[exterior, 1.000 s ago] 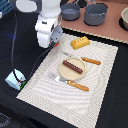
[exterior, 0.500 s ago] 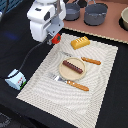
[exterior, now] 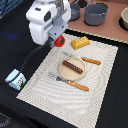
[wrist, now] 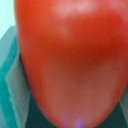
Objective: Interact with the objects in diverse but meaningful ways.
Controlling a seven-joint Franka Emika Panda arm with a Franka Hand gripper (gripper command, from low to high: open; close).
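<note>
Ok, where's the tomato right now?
In the exterior view the tomato sits in the claw at the placemat's far left corner, left of the bread block; it fills the wrist view.

The exterior view looked down steeply from above on the whole desk (exterior: 15,30), taking in the mat (exterior: 75,95) and the arm (exterior: 46,20). The wrist view sat so close to the tomato (wrist: 70,60) that red filled its frame. Both views shared that tomato (exterior: 59,41).

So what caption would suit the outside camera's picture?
Robot gripper holding a red tomato above the placemat, beside a plate with a sausage.
</note>
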